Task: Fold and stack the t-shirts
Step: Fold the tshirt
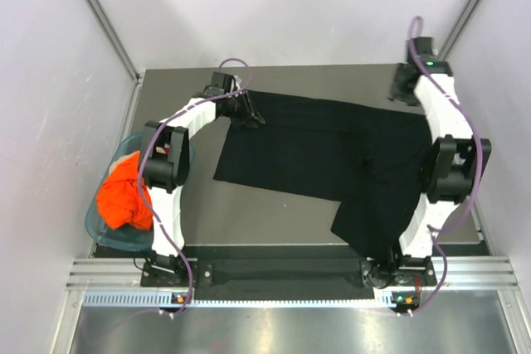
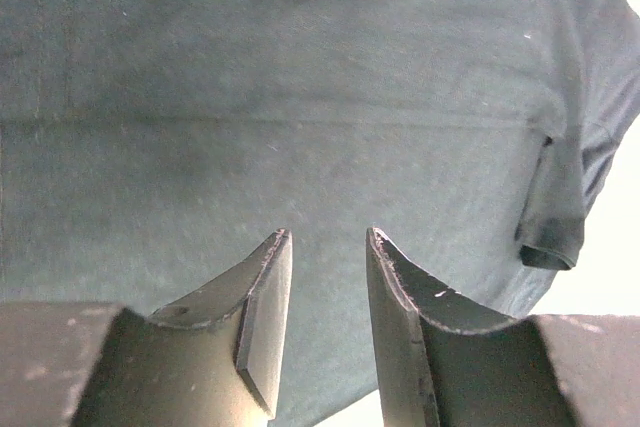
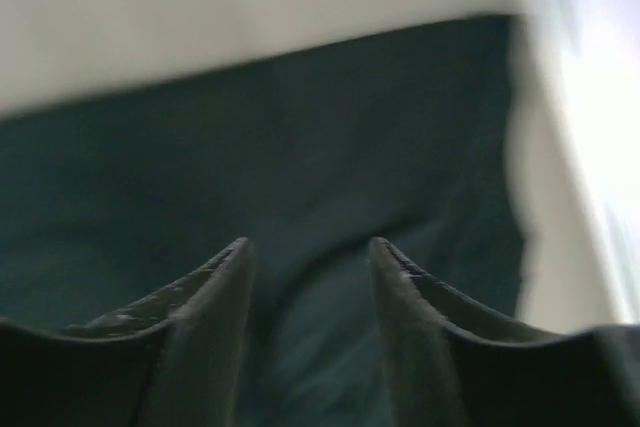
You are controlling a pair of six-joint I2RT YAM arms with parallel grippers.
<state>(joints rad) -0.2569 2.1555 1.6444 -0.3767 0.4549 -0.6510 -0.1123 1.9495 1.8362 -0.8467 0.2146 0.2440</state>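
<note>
At the left edge of the table [image 1: 249,213], the orange t-shirt [image 1: 123,192] lay bunched in the teal basket [image 1: 124,243]. Your left gripper [image 1: 246,112] sat at the far left corner of the black t-shirt [image 1: 332,151], fingers apart on nothing. The shirt ran long from left to right, its near right part draping toward the table's near edge. Your right gripper [image 1: 404,89] was moving fast, high above the table near the far right corner, fingers also apart, though its view was blurred. Each arm had its own corner nearest, so I judged the fold should come toward you.
</note>
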